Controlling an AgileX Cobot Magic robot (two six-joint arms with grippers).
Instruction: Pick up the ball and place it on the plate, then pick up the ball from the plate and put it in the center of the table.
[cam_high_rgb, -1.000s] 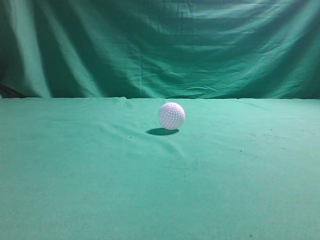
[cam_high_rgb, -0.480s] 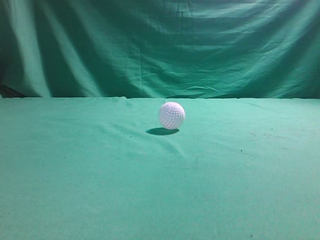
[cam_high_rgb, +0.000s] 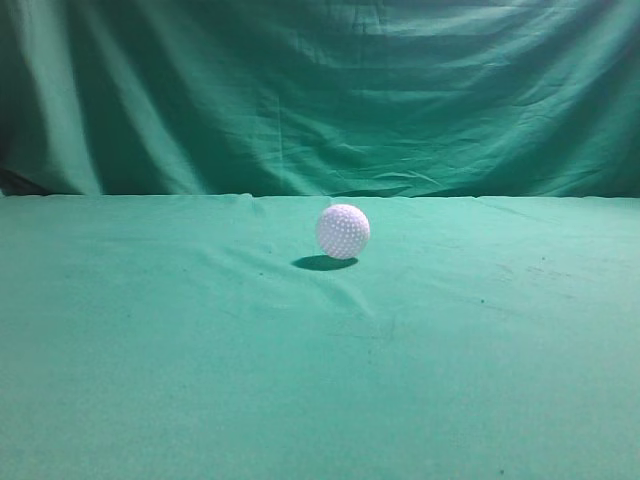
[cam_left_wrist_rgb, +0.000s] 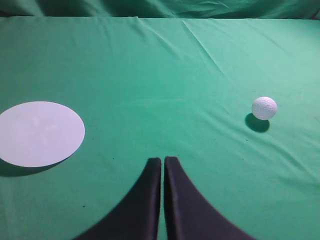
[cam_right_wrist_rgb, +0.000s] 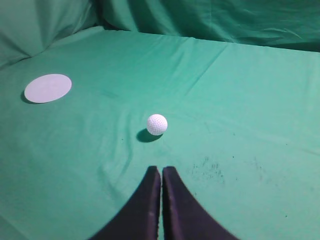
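While the ball (cam_high_rgb: 343, 231) sits alone on the green cloth (cam_high_rgb: 200, 380) near the middle of the exterior view, neither arm shows up in that shot at all. Over to the right wrist view: the ball (cam_right_wrist_rgb: 156, 124) lies just ahead of the right gripper (cam_right_wrist_rgb: 161, 172), almost dead in line with it, a clear strip of cloth between them, no contact. That gripper's two dark fingers are pressed together, only a hairline slit showing, nothing between them. From the left wrist view, the ball (cam_left_wrist_rgb: 264, 108) is well off to the upper right of the left gripper (cam_left_wrist_rgb: 163, 162), well apart from it, and those fingers are closed against each other too, holding nothing. The plate (cam_left_wrist_rgb: 39, 133), a flat white disc, lies off to the left of that gripper; its left edge is cut by the frame. In the right wrist view the plate (cam_right_wrist_rgb: 48, 88) is small and far off at upper left, well away from the ball. Both grippers are cropped at the bottom edge, so only the finger ends can be seen. Dark specks mark the cloth right of the right gripper; what they are is hard to tell.
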